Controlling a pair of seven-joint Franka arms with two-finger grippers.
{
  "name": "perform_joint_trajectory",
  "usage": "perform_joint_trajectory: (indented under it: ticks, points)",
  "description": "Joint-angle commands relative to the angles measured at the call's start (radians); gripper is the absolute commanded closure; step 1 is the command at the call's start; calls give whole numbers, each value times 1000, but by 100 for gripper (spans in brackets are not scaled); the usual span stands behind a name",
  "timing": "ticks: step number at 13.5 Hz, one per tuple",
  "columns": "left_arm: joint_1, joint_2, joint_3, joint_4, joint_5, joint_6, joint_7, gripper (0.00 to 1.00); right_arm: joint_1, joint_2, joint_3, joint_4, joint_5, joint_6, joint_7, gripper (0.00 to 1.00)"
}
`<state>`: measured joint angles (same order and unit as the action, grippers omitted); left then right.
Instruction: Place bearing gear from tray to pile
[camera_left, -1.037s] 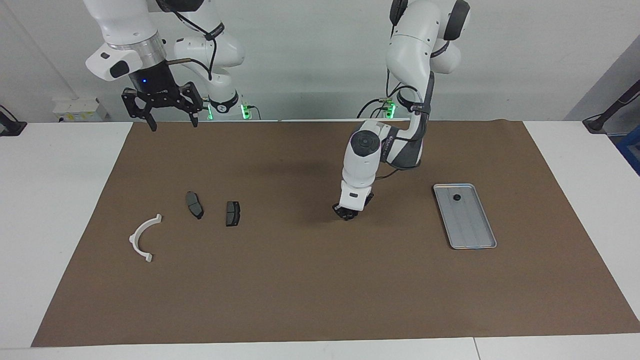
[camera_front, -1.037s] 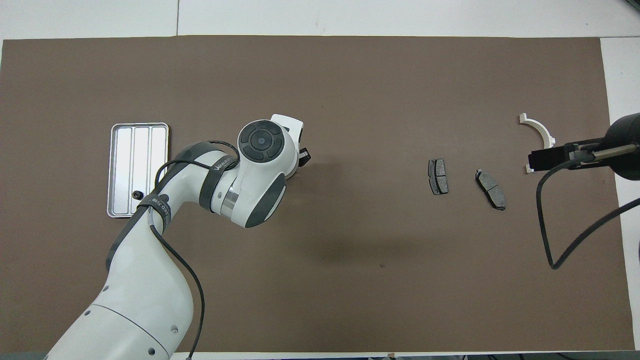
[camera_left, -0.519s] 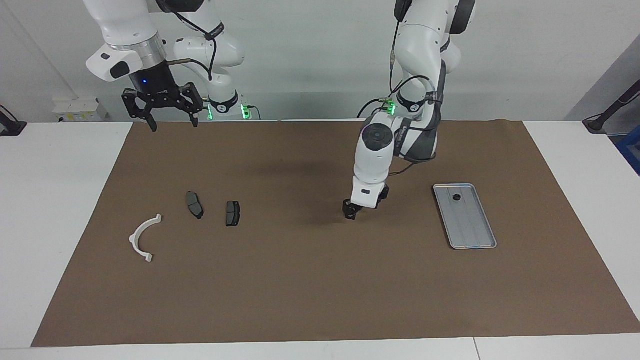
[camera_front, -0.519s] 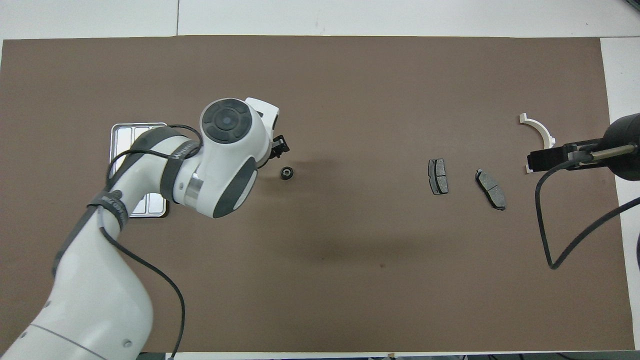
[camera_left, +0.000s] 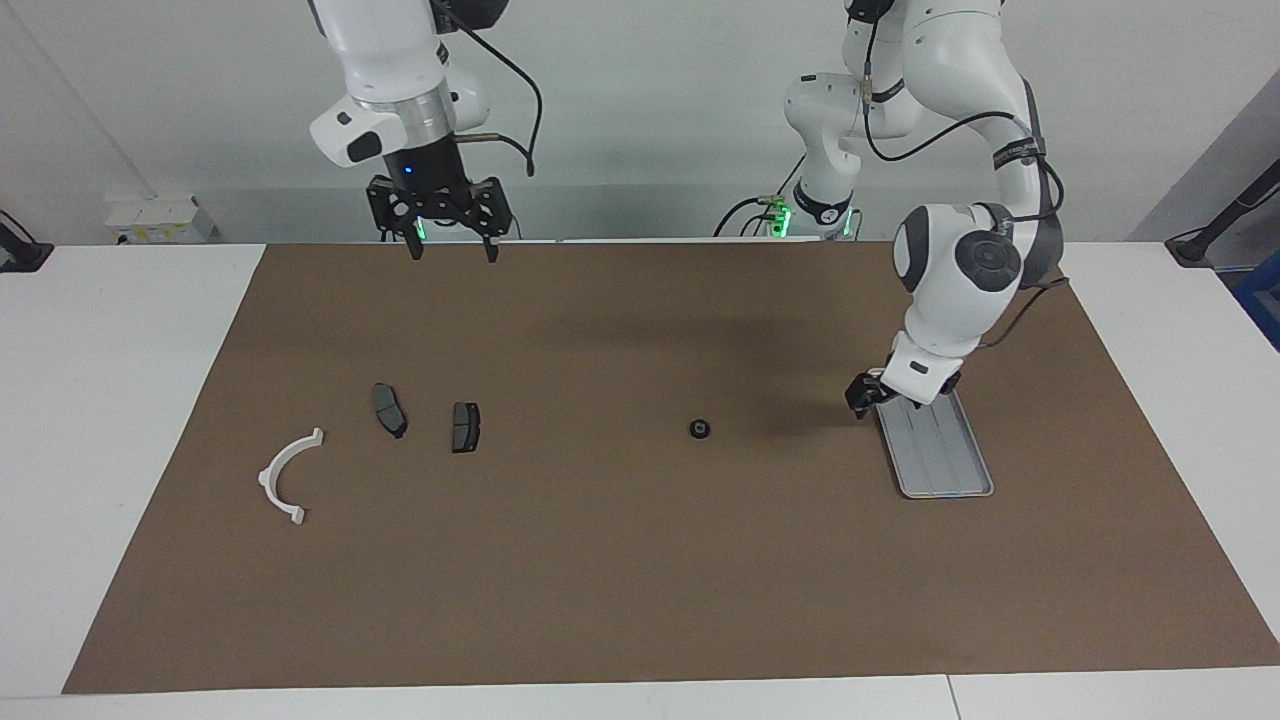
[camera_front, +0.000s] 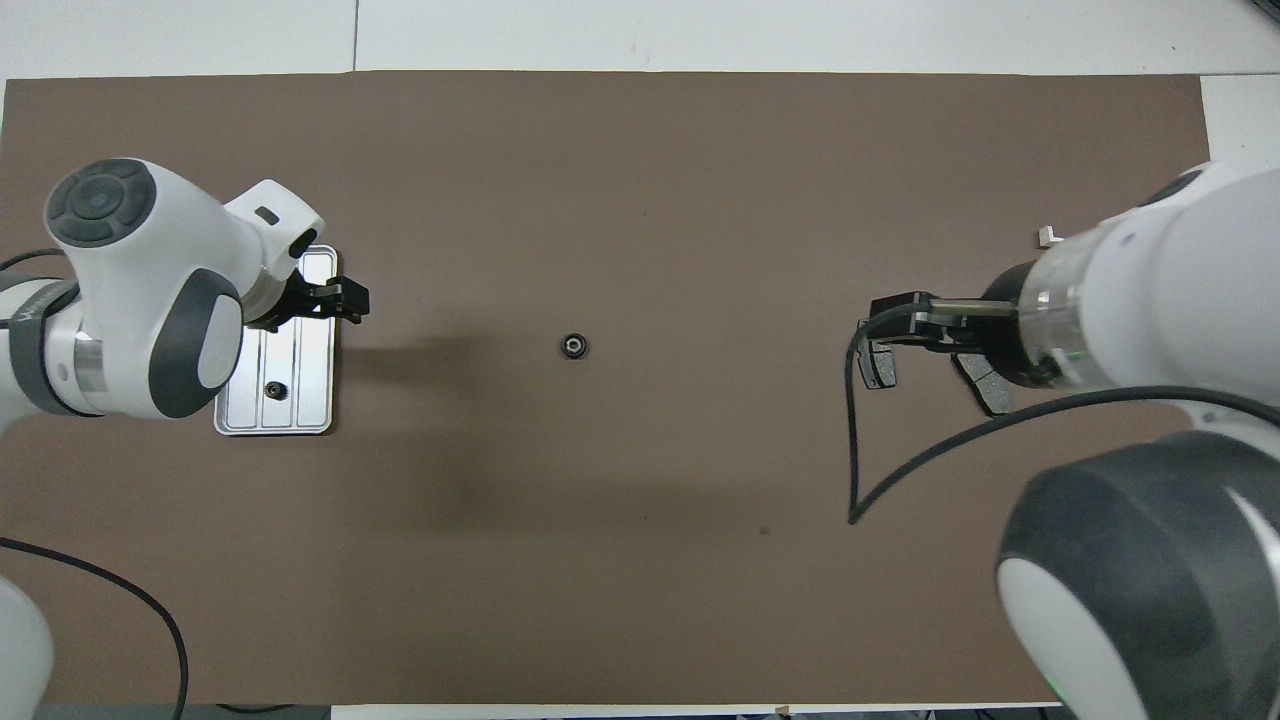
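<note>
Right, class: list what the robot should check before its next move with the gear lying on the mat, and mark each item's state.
1. Gear off the tray, on the mat: ok.
2. Gear among the brake pads and white bracket: not ok, it lies apart.
3. Right gripper open: ok.
4. Left gripper clear of the gear: ok, over the tray's edge.
5. Tray emptied: not ok, a second gear lies in it.
</note>
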<state>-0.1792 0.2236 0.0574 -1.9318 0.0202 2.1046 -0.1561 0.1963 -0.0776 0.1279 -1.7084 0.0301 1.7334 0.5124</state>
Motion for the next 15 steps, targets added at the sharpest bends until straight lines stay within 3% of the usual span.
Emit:
perform_joint_trajectory:
  ticks: [1, 5, 10, 12, 14, 15]
  points:
    - [53, -53, -14, -90, 4, 8, 111, 0, 75, 97, -2, -4, 21, 104, 200, 0]
    - [90, -90, -17, -212, -3, 116, 124, 0, 198, 293, -2, 74, 17, 216, 418, 0]
    - [119, -113, -14, -253, -63, 147, 125, 0, 284, 571, -8, 290, -15, 215, 500, 0]
    - [124, -115, -13, -286, -63, 222, 151, 0, 343, 707, -8, 428, -115, 190, 569, 0]
    - [132, -116, -11, -302, -63, 245, 193, 0, 353, 777, -7, 499, -137, 187, 592, 0]
    - [147, -118, -13, -309, -63, 248, 199, 6, 370, 794, -8, 507, -137, 189, 595, 0]
